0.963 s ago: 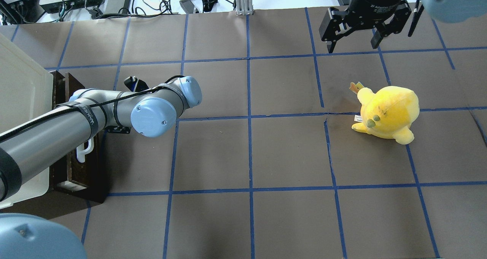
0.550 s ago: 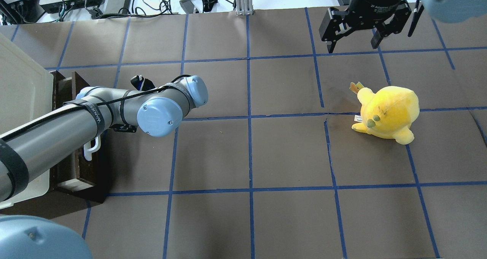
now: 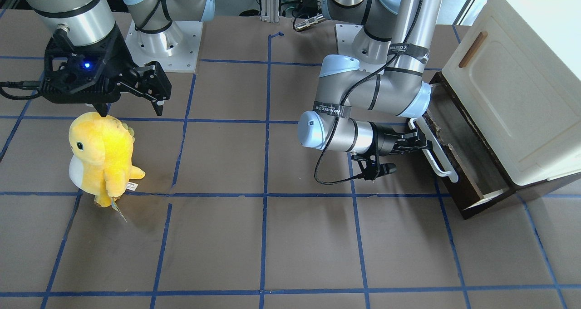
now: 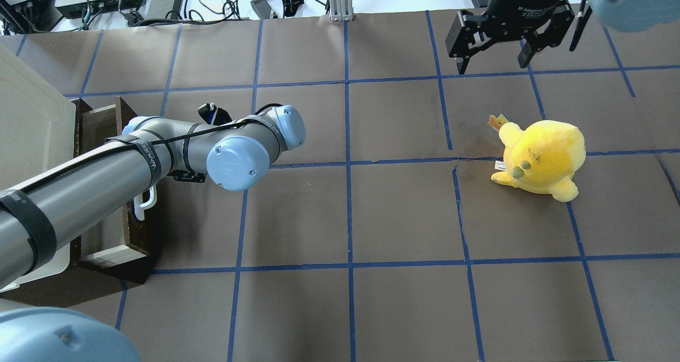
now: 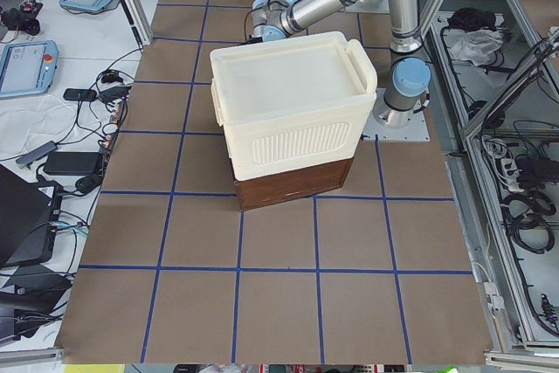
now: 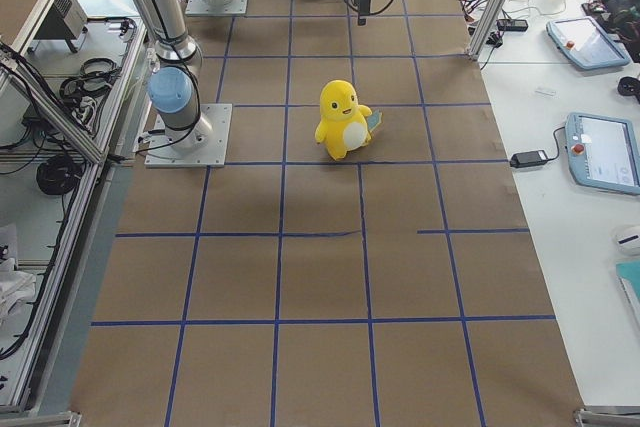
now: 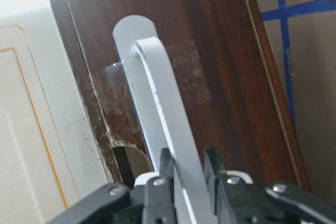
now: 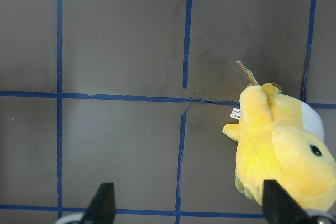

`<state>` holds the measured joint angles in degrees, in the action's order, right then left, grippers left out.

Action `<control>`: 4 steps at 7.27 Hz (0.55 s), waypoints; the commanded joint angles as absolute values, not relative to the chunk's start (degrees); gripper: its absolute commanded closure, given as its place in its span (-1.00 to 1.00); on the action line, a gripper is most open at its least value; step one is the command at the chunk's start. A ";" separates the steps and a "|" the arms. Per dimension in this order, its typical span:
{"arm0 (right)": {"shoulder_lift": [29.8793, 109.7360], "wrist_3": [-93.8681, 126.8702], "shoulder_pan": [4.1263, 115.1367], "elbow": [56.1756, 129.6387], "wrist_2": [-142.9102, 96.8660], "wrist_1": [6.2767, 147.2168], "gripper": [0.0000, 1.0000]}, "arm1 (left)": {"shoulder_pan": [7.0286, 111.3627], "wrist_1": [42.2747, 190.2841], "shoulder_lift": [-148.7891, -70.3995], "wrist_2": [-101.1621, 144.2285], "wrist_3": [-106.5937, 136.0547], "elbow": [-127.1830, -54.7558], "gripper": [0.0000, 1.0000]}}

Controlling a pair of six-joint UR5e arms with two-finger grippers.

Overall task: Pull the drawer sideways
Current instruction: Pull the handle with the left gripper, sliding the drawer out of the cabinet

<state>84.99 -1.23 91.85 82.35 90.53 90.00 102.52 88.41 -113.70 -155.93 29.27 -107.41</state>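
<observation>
The left gripper (image 3: 420, 143) is clamping its fingers (image 7: 214, 169) on the white bar handle (image 3: 436, 158) of the drawer (image 3: 476, 177). The drawer is sitting partway out from under the cream cabinet (image 3: 513, 100) at the worktop's (image 3: 272, 236) left end. Bare worktop is lying open in front of the drawer's face. A yellow plush toy (image 3: 102, 157) is standing well apart on the right side. It seems to be slightly off from under the right gripper (image 3: 131, 105), whose fingers are spread wide and holding nothing.
</observation>
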 commanded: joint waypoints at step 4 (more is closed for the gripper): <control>84.99 -1.23 91.85 82.35 90.53 90.00 -1.00 | 103.88 88.50 -113.73 -154.16 29.27 -106.44 0.61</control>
<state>84.99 -1.23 91.85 82.35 90.53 90.00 103.68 88.46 -113.73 -154.35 29.27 -106.79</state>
